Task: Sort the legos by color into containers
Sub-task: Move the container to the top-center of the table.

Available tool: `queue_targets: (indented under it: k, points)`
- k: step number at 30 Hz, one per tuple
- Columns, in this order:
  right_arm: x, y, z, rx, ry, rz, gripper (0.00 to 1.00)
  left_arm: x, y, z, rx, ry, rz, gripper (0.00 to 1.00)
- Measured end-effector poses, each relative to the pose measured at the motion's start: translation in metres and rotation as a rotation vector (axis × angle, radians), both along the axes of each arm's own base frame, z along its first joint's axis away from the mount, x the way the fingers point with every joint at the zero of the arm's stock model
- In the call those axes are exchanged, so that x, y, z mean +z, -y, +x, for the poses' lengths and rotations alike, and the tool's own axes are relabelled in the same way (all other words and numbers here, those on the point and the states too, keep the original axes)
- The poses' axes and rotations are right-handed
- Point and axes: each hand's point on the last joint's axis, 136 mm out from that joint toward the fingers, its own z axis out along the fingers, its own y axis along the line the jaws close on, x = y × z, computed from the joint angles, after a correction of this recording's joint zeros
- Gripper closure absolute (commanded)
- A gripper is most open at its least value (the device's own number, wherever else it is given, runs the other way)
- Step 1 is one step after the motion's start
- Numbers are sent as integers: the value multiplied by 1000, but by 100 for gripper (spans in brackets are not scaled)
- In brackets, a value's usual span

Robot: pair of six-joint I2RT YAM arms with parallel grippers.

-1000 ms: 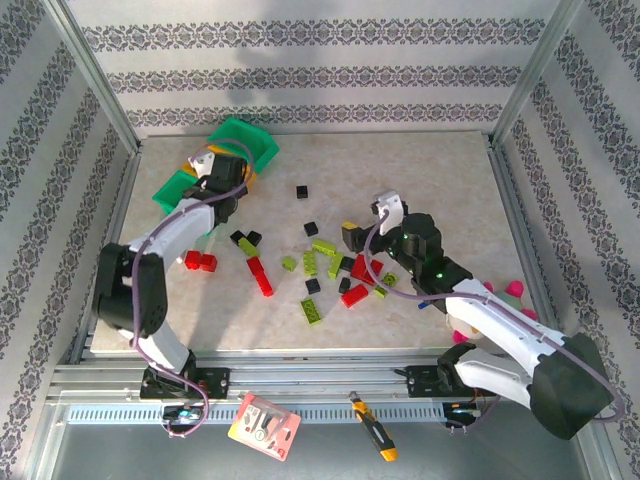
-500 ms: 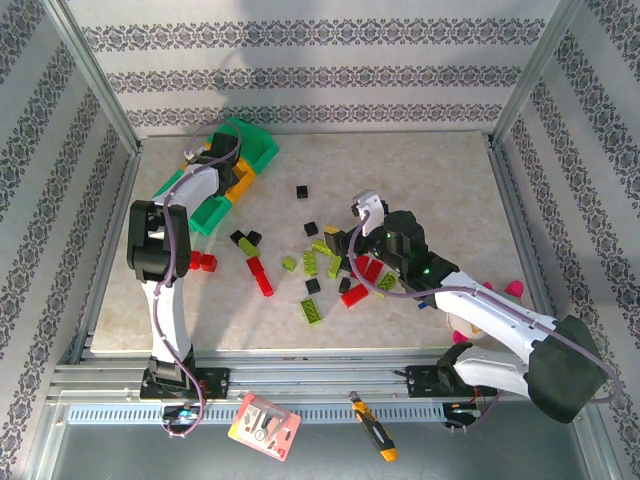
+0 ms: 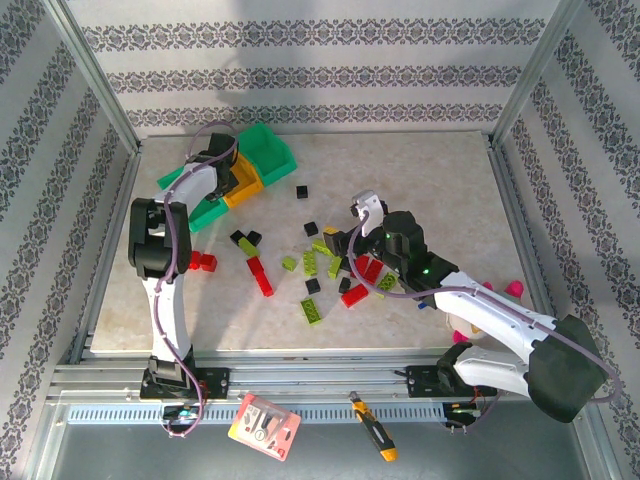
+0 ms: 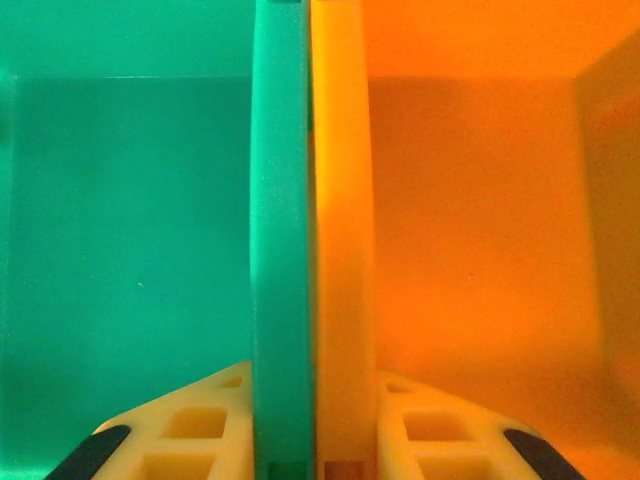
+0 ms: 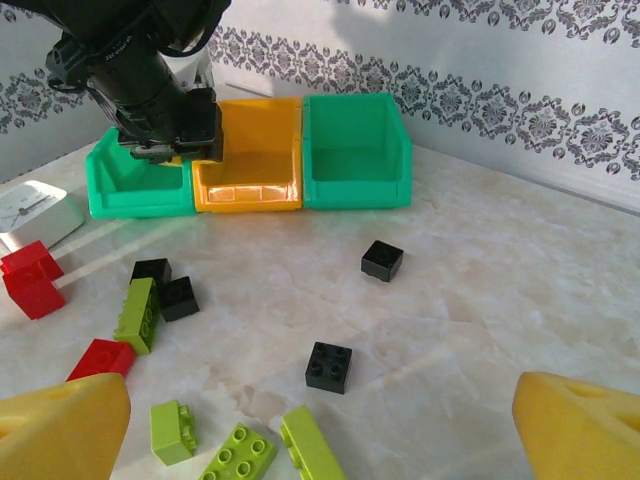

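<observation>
The left fingers (image 4: 190, 440) grip the joined walls of the containers (image 4: 280, 200), one finger inside the green bin and the other inside the orange one. Their bases are cut off at the lower edge. The right fingers (image 5: 65, 435) stand wide apart and hold nothing, and both are partly outside the picture. The legos (image 5: 329, 365) lie scattered on the surface (image 5: 480, 280), between and ahead of the right fingers.

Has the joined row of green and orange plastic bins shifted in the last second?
Yes. The bin row has slid right, toward the lone black brick, which stayed put.
</observation>
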Motion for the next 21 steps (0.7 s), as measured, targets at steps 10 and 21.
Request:
queue_targets:
  k: [10, 21]
  points:
    - [-1, 0, 1, -4, -5, 3, 2, 1, 29, 6, -220, -12, -2, 91]
    - [-11, -2, 3, -7, -33, -4, 2, 4, 79, 6, -440, -22, -9, 92]
